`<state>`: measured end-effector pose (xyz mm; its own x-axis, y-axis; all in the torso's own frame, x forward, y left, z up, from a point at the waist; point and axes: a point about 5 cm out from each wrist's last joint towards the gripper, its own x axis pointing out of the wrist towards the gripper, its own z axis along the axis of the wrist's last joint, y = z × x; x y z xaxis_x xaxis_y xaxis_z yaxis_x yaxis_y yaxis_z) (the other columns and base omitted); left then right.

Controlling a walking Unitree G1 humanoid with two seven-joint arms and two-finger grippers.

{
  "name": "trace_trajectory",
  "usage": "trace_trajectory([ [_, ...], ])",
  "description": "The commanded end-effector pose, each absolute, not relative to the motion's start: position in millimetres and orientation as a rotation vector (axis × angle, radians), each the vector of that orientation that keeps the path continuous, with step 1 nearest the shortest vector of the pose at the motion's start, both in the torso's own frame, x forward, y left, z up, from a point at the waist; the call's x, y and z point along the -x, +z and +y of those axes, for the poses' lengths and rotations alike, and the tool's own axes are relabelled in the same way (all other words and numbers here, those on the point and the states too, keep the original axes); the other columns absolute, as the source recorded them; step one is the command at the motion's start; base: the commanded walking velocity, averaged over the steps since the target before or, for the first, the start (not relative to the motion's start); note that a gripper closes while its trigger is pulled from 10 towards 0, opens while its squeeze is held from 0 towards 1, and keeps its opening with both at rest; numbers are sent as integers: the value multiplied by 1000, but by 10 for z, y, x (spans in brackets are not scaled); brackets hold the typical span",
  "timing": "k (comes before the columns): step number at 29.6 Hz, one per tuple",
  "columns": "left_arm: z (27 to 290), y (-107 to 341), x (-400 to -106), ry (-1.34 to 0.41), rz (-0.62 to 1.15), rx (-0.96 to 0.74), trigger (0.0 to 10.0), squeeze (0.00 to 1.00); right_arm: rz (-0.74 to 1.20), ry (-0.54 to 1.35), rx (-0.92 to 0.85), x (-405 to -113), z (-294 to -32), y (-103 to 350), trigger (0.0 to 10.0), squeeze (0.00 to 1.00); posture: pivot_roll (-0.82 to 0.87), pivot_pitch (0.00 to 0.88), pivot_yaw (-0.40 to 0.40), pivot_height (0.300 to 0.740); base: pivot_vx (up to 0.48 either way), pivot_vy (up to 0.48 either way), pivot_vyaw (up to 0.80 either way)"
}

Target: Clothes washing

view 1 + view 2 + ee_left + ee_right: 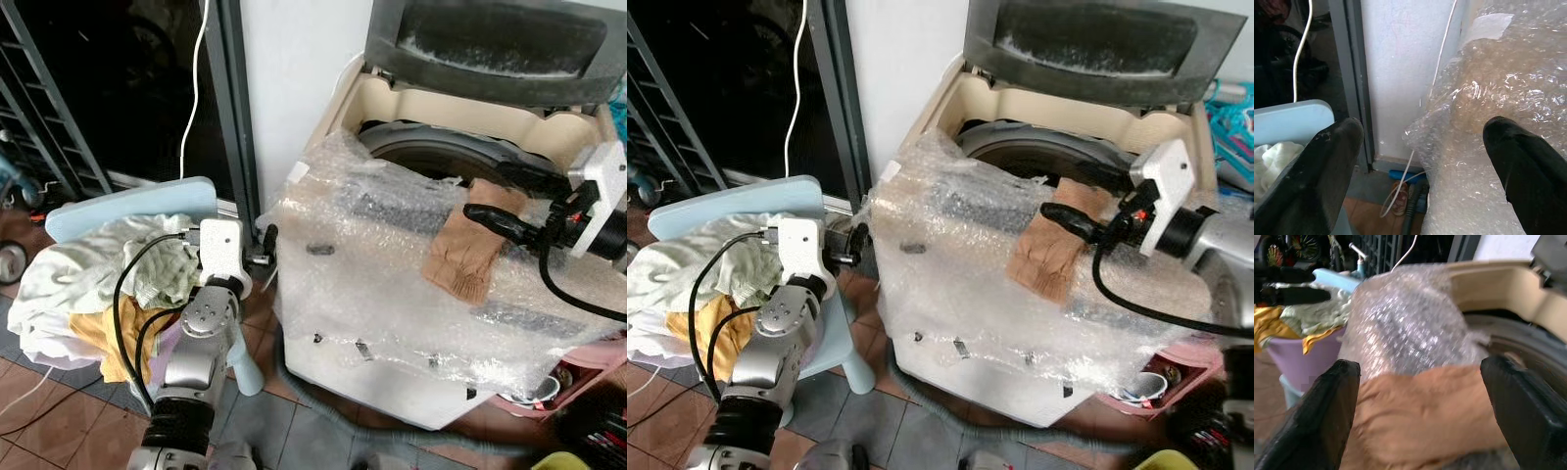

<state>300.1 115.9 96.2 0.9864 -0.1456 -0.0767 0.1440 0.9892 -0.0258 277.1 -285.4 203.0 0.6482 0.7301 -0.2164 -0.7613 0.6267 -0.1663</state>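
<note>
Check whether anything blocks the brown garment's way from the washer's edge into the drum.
Nothing visible does. The brown garment lies draped over the bubble wrap at the rim of the washer, with the open drum right behind it and the lid raised. The right tool straddles it, open.

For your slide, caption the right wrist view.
Open right gripper poised over a tan garment at the washing machine rim.

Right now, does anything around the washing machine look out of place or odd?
Yes. The washing machine is draped in bubble wrap over its top and front, up to the open drum. A tan garment lies on the wrap at the drum's edge, not inside, beneath the open right gripper.
</note>
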Motion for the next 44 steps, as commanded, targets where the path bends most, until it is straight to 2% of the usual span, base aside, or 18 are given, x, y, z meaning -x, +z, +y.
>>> trace_trajectory([
  [1,1141,959,-2999,-158,80,16,10000,0,173,914,267,-2726,-2837,2022,10000,0,-131,0,21,740,0,0,0],
  [5,1135,943,-2978,-163,85,16,10000,0,241,911,279,-2711,-2804,1844,10000,0,-125,0,20,740,0,0,0],
  [9,1144,954,-2982,-161,84,15,10000,0,287,932,320,-2762,-2667,1675,10000,0,-113,0,17,740,0,0,0],
  [14,1170,954,-2987,-154,84,9,10000,0,291,862,403,-2909,-2632,1573,10000,0,-108,0,15,740,0,0,0],
  [16,1173,953,-2984,-151,84,7,10000,0,217,772,448,-3041,-2623,1634,10000,0,-104,0,13,740,0,0,0],
  [21,1160,952,-2978,-150,84,7,10000,0,82,543,432,-3285,-2721,1868,10000,0,-105,0,13,740,0,0,0],
  [25,1160,952,-2981,-150,84,6,10000,0,30,420,416,-3378,-2791,1967,10000,0,-106,0,14,740,0,0,0],
  [27,1172,951,-2991,-137,89,10,10000,0,-95,206,372,-3493,-2903,2216,10000,0,-104,0,14,740,0,0,0],
  [30,1177,950,-2994,-133,96,31,10000,0,-165,128,409,-3518,-2912,2349,10000,0,-103,0,15,740,0,0,0],
  [36,1169,979,-2993,-126,108,59,10000,0,-306,138,440,-3543,-2701,2559,10000,0,-104,0,18,740,0,0,0],
  [38,1163,984,-2982,-128,111,116,10000,0,-363,224,408,-3499,-2522,2579,10000,0,-100,0,15,740,0,0,0],
  [42,1175,958,-2955,-106,121,128,10000,0,-372,311,376,-3427,-2385,2515,10000,0,-100,0,16,740,0,0,0],
  [44,1171,887,-2894,-94,160,180,10000,0,-337,426,320,-3316,-2295,2395,10000,0,-101,0,19,740,0,0,0],
])
